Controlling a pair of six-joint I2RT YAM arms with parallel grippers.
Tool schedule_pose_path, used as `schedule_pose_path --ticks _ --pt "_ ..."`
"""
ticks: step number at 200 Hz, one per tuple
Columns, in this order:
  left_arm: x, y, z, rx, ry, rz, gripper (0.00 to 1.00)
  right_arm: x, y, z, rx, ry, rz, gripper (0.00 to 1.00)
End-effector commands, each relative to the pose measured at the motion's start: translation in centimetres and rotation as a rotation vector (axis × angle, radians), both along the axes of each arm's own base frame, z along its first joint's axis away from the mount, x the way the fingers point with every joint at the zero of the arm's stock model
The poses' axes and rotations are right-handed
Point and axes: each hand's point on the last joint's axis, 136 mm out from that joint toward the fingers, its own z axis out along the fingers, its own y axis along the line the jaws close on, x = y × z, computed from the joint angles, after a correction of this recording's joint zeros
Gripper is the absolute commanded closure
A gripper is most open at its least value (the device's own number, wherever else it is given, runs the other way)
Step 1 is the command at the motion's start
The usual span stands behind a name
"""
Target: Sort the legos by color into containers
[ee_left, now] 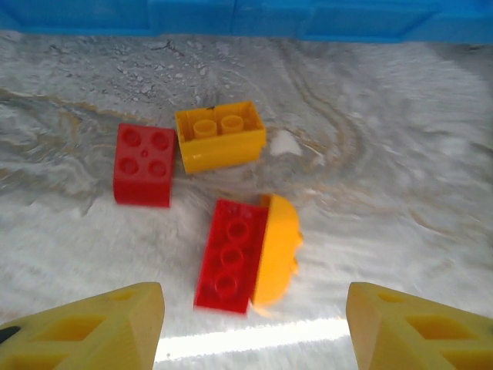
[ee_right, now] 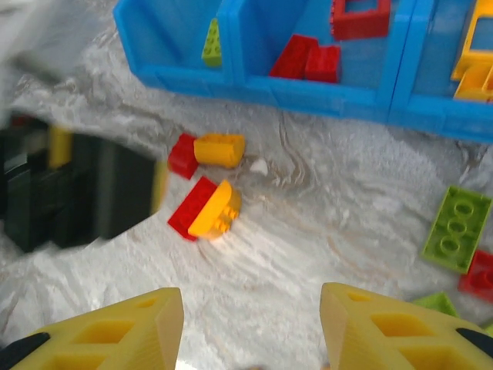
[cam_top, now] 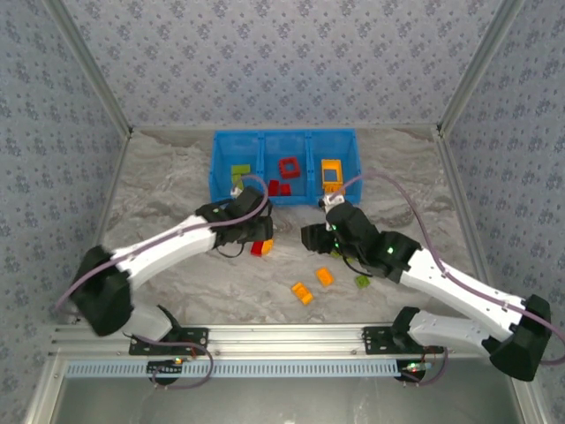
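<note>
Worktop (ee_left: pixel 400 154): grey marbled.
Left gripper (ee_left: pixel 254 308): open, empty; red brick (ee_left: pixel 229 258) just ahead, long axis pointing away.
Right gripper (ee_right: pixel 253 316): open, empty, farther.

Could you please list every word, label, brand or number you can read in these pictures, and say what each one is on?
There is no text that can be read.
The studs of the red brick and the yellow brick are too blurred to show any mark.
The walls of the blue bin are plain.
The wallpaper has a small repeated pattern and no letters.
</note>
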Motion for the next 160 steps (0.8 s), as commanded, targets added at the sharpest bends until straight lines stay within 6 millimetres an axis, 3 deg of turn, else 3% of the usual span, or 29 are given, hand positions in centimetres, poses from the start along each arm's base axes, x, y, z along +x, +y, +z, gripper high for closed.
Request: schedule_pose_path --ticks 1,30,54,85,135,160 --pt "1.6 -0.7 -1.2 0.028 0.018 0.012 0.35 -1.1 -0.5 -1.5 -0.015 0.018 -0.004 0.46" --pt "2.7 -1.1 -1.7 0.048 0.013 0.029 0.35 -1.9 -0.7 -2.2 -0.012 0.014 0.008 0.45" --pt "2.4 -1.0 -1.8 0.024 0.011 0.035 0.35 -2.0 -1.3 -2.6 -0.029 0.013 0.001 0.43" --pt "0.7 -1.6 -1.8 0.04 0.03 -0.002 0.35 -1.6 -1.7 -2.8 -0.027 0.016 -0.016 0.42" --pt "-2.4 1.4 -1.8 0.063 0.037 -0.01 0.48 -0.7 -1.2 -2.3 -0.001 0.015 -0.018 0.41" --pt "-4.3 1.9 -2.4 0.068 0.073 -0.109 0.48 -0.5 -1.1 -2.5 0.001 0.022 -0.02 0.41"
